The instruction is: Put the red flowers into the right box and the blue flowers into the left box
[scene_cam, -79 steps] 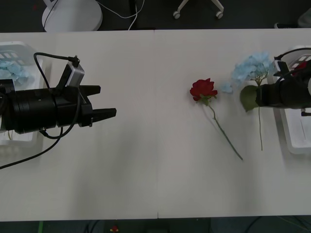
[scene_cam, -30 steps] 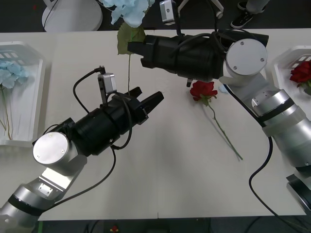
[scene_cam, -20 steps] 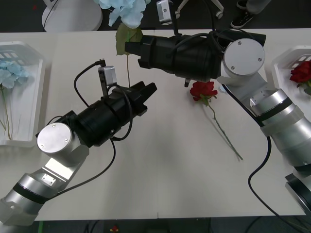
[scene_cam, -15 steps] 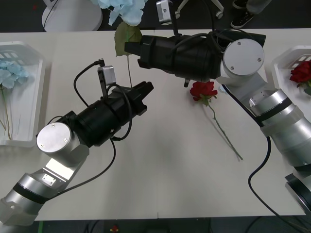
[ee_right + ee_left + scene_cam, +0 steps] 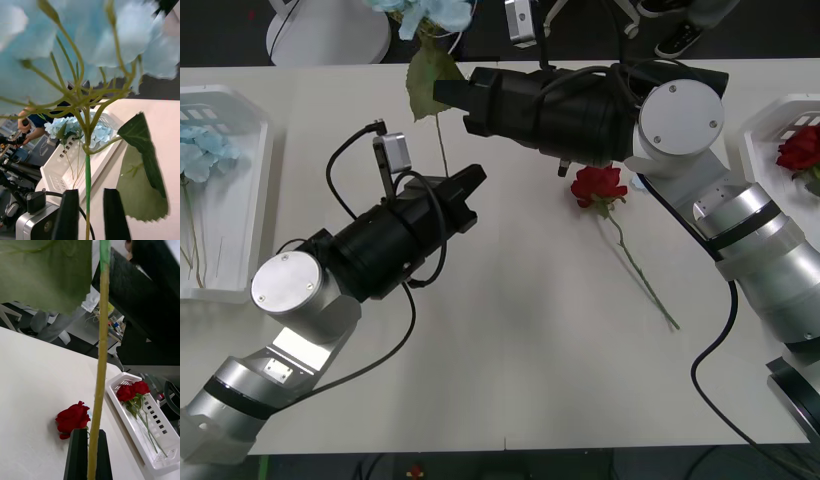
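**Blue flower stem between both tools, far centre of table**

Right arm: reaches from the right side across the far half of the table (image 5: 510, 330), forearm lying roughly level and pointing left. Right tool (image 5: 442, 93) sits at the far centre-left. In the right wrist view its two black fingers (image 5: 69, 213) stand narrowly apart with the green stem between them; contact with the stem cannot be told.

Left arm: rises from the near-left corner, bent at the elbow, forearm angled toward the far right. Left tool (image 5: 470, 182) is just below the right one, on the lower stretch of the same stem. Left wrist view: the black fingers (image 5: 78, 453) are narrow, pressed against the stem on both sides, gripping it.

Blue flower (image 5: 423, 12): held upright above the table, head at the far edge of the front view, one large green leaf (image 5: 423, 80) hanging beside the right tool.

Table: white. One red flower (image 5: 598, 186) lies loose at centre-right, its stem running toward the near right. Left box (image 5: 255, 130) at the far-left edge holds a blue cluster (image 5: 195, 150). Right box (image 5: 760, 125) at the right edge holds red roses (image 5: 800, 150); the left wrist view shows two heads there.

Room: dark floor beyond the table, a white round base (image 5: 330, 30) at far left, and chair casters (image 5: 545, 28).
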Robot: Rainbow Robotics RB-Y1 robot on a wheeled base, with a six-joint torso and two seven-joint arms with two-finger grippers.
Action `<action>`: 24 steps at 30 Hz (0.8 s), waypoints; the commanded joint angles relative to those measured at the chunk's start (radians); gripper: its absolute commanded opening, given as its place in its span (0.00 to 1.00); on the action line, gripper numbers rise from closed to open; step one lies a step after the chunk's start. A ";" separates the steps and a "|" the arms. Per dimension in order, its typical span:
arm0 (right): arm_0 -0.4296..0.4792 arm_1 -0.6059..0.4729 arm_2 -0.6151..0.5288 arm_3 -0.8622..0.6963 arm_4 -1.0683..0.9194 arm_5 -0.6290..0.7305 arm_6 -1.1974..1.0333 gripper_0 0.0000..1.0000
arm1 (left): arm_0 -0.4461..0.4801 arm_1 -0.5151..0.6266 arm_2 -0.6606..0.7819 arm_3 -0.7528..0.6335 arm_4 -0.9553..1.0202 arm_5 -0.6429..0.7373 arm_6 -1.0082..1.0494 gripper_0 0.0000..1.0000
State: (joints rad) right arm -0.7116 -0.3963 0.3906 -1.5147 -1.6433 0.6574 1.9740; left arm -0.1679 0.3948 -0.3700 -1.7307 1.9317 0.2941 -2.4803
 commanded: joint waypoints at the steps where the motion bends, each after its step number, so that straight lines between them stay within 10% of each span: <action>1: -0.051 0.024 0.010 -0.039 0.005 -0.024 0.008 0.88 | -0.021 0.056 0.051 -0.016 0.038 0.010 -0.040 0.00; 13: -0.052 -0.062 -0.001 -0.039 0.007 0.027 -0.004 0.98 | 0.084 0.216 0.315 0.007 0.073 0.227 -0.003 0.00; 24: -0.072 -0.259 -0.044 -0.039 0.243 0.389 -0.237 0.98 | 0.050 0.228 0.766 0.295 -0.174 0.438 0.009 0.00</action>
State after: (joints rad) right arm -0.7256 -0.5937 0.3749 -1.5162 -1.4611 0.9863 1.7931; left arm -0.0931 0.5851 0.3001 -1.4945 1.8237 0.7179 -2.4801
